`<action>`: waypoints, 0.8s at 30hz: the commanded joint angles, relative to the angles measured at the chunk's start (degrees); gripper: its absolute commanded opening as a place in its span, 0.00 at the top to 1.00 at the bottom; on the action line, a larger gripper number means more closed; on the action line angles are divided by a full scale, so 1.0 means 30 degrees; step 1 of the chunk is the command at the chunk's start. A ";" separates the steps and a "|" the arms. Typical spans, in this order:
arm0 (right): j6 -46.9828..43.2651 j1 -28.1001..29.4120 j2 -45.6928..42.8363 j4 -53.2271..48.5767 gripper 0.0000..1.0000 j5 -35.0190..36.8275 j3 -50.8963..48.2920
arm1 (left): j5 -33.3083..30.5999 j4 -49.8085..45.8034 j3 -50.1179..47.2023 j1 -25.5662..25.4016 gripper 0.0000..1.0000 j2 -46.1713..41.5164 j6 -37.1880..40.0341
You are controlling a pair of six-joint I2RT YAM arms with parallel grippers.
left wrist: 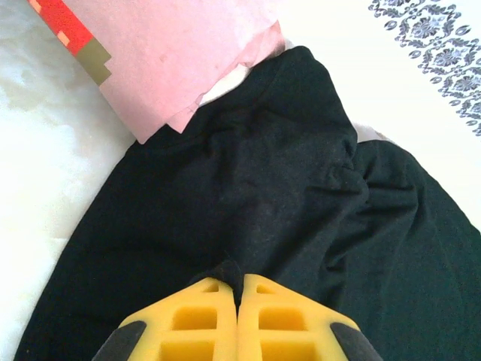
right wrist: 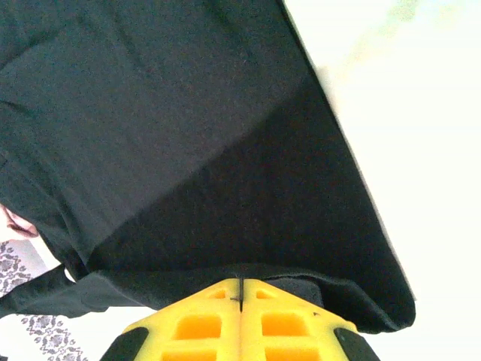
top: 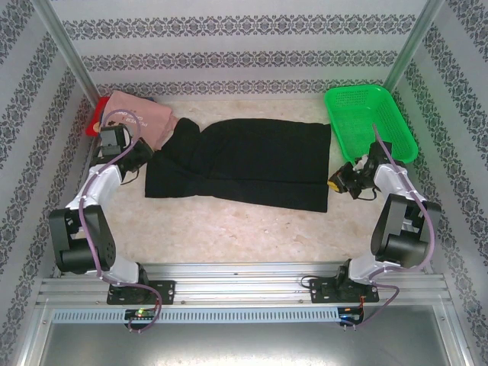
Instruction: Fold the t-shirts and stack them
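Top external view: the black t-shirt (top: pixel 244 164) lies spread out in the middle of the table (top: pixel 244 229), and my two arms reach to its two ends.
Left jaws: my left gripper (top: pixel 145 156) (left wrist: pixel 239 284) is pinched tight on a little bump of black cloth at the shirt's left end.
Right jaws: my right gripper (top: pixel 341 181) (right wrist: pixel 240 284) is pinched tight on the edge at the shirt's right end, and the cloth (right wrist: pixel 188 150) lifts up a bit there.
Pink t-shirt (top: pixel 141 114) (left wrist: pixel 188 53): folded in the far left corner, touching the black one (left wrist: pixel 263 188).
Red t-shirt (top: pixel 97 113) (left wrist: pixel 64 19): peeks out from under the pink one.
Green basket (top: pixel 366 118): far right corner, just beside the black shirt's corner.
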 commanded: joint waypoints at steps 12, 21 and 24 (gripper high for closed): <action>-0.0757 0.0402 0.2248 0.0129 1.00 0.1002 0.2260 | 0.0320 0.0448 0.2671 -0.0505 1.00 0.2451 0.1487; -0.0928 0.0744 0.3513 0.0261 1.00 0.1590 0.2687 | 0.0469 0.0437 0.3512 -0.0847 1.00 0.3744 0.1738; -0.1002 0.0762 0.3883 0.0167 1.00 0.1877 0.2895 | 0.0506 0.0195 0.3894 -0.1072 1.00 0.4305 0.1991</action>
